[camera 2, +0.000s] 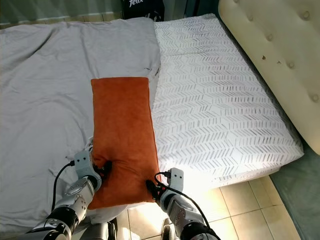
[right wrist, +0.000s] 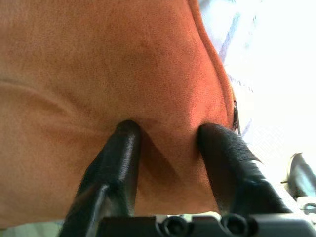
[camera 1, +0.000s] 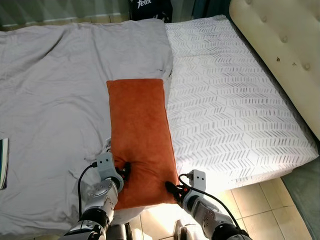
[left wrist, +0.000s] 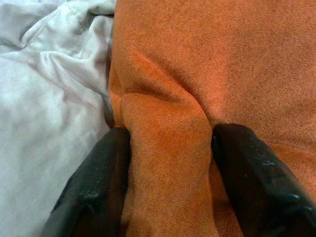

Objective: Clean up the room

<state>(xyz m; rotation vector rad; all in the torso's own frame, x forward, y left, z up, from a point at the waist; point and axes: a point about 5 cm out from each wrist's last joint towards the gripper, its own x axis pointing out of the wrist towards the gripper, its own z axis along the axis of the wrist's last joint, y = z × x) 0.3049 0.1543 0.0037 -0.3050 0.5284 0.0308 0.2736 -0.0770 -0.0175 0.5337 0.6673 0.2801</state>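
Note:
A long orange pillow [camera 1: 140, 135] lies lengthwise on the bed, over the seam between the grey duvet [camera 1: 50, 100] and the patterned sheet [camera 1: 230, 100]. My left gripper [camera 1: 122, 170] is shut on a fold of the pillow's near left edge; in the left wrist view its fingers [left wrist: 98, 182] pinch a ridge of the orange pillow [left wrist: 168, 148]. My right gripper [camera 1: 172, 189] is shut on the pillow's near right corner, and the right wrist view has both fingers [right wrist: 118, 153] pressed into the orange pillow [right wrist: 98, 74].
A cream tufted headboard [camera 1: 285, 45] runs along the bed's right side. A dark bag [camera 1: 150, 9] stands beyond the bed's far end. A book's edge [camera 1: 3, 170] lies on the duvet at far left. Tiled floor [camera 1: 260, 205] shows beside the near right mattress corner.

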